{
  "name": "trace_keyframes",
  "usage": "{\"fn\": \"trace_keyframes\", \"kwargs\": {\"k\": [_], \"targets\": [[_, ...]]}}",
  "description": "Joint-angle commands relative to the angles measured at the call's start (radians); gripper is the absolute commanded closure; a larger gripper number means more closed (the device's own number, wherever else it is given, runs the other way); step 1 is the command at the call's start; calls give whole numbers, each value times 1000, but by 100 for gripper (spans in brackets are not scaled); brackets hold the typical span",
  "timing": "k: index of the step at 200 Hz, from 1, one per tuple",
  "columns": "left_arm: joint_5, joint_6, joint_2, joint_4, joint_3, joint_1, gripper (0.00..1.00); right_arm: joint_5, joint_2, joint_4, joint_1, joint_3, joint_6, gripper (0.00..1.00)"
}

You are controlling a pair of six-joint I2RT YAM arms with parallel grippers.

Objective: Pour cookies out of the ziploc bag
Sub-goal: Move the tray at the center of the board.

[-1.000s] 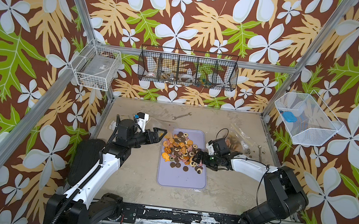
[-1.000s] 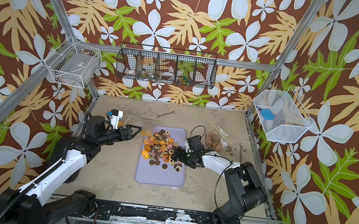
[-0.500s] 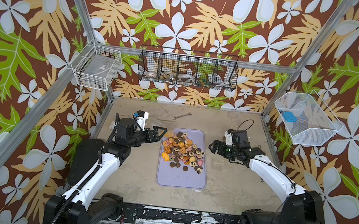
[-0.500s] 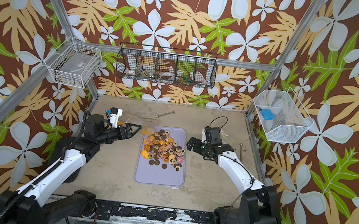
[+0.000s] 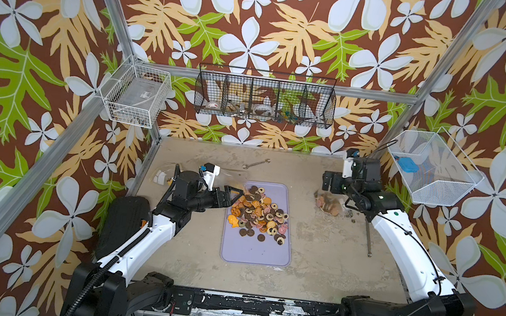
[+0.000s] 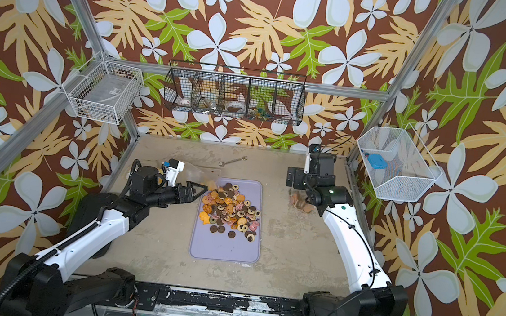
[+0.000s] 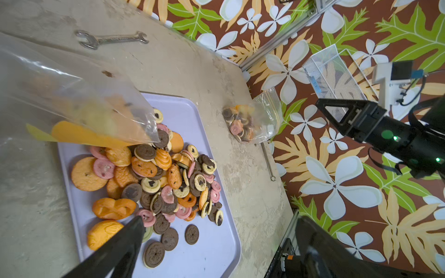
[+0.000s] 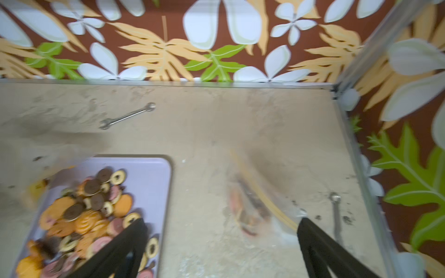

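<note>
Cookies in brown, tan, pink and orange lie heaped on the far half of a lavender tray, and the heap of cookies takes up the lower left of the left wrist view. A clear ziploc bag with an orange zip strip lies over the tray's far left corner. A second, smaller ziploc bag with cookies inside lies on the table right of the tray. My left gripper is open at the tray's left edge, nothing between its fingers. My right gripper hangs open well above the smaller bag, which is blurred.
A wrench lies behind the tray. A thin metal tool lies near the right wall. Wire baskets hang on the back wall and left wall. A white mesh basket hangs on the right.
My right arm has pulled back from the cookie pile on the tray to the back right, over the smaller bag. The left arm has hardly moved.
</note>
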Motion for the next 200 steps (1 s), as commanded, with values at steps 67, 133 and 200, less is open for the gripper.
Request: {"fn": "trace_keyframes", "kwargs": {"k": [67,133,200], "targets": [[21,4,67,51,8,-114,0,-441,219,66,-283,96,-168,28],[45,4,80,68,-1,-120,0,-584,391,-21,-309,148,-141,47],[48,6,79,79,-27,-120,0,-627,339,-1,-309,88,-103,46]]}}
